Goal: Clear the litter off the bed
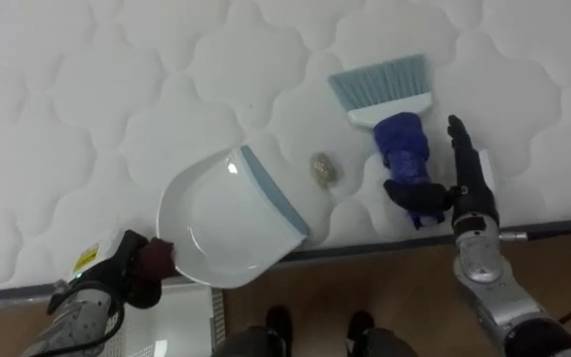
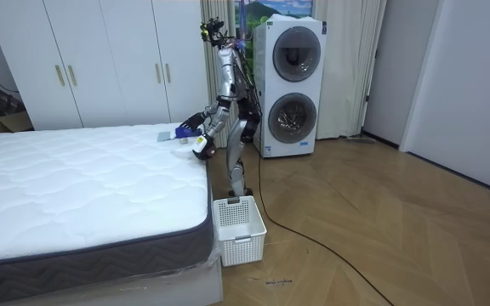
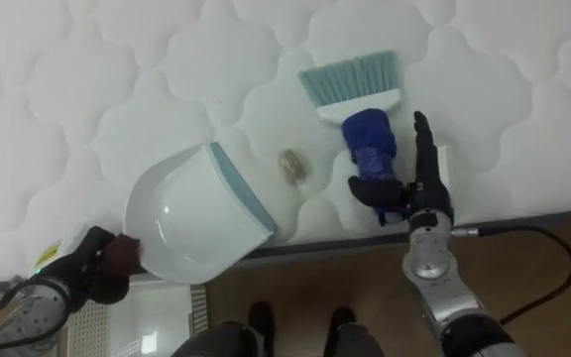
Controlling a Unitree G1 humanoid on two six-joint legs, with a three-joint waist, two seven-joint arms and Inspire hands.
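Seen from the left eye, a small brownish scrap (image 1: 323, 169) lies on the white quilted mattress (image 1: 87, 89) near its front edge, caught between two tools: the pale-lipped mouth of a white dustpan (image 1: 221, 223) just to its left and a blue-handled brush (image 1: 401, 139) just to its right. The left hand (image 1: 132, 266) is clenched on the dustpan's handle beyond the bed's edge. The right hand (image 1: 472, 193) hooks its thumb round the tail of the brush handle, with the rest of its fingers pointing straight along it. The brush's long axis runs away from the robot, bristles at the far end, so the scrap sits beside the handle, not in front of the bristles, and a sweep would likely have to run sideways toward the pan. The room view shows the robot bent over the bed's corner, a white basket (image 2: 240, 229) on the floor nearby. The right eye repeats the line-up: pan, scrap, brush, from left to right.
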